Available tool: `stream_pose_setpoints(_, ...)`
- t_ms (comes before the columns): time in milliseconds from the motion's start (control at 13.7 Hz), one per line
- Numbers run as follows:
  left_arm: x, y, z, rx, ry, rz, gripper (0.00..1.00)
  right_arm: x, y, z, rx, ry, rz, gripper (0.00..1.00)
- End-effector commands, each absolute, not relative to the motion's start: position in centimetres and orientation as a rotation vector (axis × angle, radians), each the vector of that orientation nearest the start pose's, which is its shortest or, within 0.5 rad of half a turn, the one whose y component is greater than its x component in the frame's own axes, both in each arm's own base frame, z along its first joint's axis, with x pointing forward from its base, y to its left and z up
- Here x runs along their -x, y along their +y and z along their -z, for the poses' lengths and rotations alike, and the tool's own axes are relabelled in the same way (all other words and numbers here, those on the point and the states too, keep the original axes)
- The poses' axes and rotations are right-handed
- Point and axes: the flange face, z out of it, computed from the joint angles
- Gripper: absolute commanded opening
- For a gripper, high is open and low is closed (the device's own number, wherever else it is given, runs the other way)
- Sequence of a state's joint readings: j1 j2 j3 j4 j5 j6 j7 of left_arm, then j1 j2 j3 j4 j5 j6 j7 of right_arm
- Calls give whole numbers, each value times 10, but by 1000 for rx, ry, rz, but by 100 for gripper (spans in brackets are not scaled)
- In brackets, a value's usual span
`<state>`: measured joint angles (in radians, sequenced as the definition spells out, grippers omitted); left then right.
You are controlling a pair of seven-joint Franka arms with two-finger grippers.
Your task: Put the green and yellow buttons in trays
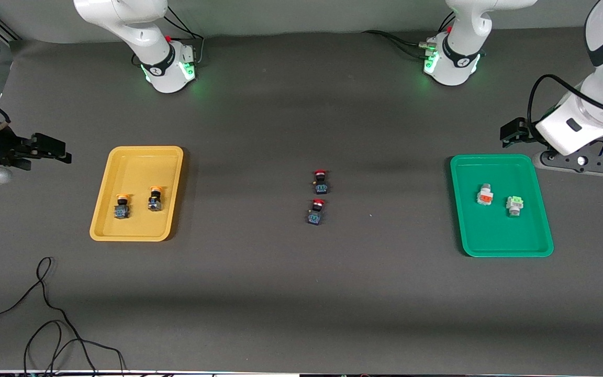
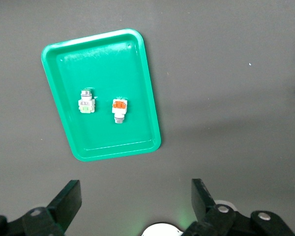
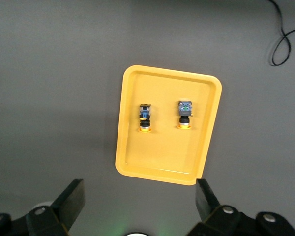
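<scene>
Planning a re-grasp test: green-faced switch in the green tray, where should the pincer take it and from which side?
Probably from straight above, fingers across the blocky grey-white body of the green-faced switch. It lies on its side on the green tray, apart from the orange-faced switch beside it and off the rim, so there looks to be room on both flanks.

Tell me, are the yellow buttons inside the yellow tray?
Yes, inside. Both yellow buttons sit side by side on the yellow tray floor, within its raised rim.

White jointed arms, black bands, green-lit bases (image 1: 168, 70), black cables; black two-finger tools (image 2: 132, 206).
</scene>
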<state>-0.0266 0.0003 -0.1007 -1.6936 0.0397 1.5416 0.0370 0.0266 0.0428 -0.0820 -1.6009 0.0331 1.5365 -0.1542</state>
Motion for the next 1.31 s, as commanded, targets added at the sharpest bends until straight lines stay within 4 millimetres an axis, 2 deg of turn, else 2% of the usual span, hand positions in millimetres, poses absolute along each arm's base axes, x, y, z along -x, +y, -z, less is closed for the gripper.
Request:
stream_pose_setpoints(0,-538,-69,-565,3080,260,-232,100,-551,-25,-591,3138,-130,-124,100)
stream_pose_setpoints(219,-536,-84,-559,3080,284,-263,100,-551,-30,-592,3142,-119,-124,100)
stream_pose_setpoints(511,-524,-111,-552,3039,341,-347,100,-551,-32,-593,3145,-109,-120,100)
stream_pose_setpoints(876,-525,-102,-557,3047,320,-335,100,-551,-28,-594,3161,-69,-124,100)
stream_pose_setpoints(1240,-528,-102,-562,3053,314,-302,100,-557,-29,-598,3157,-58,-116,100)
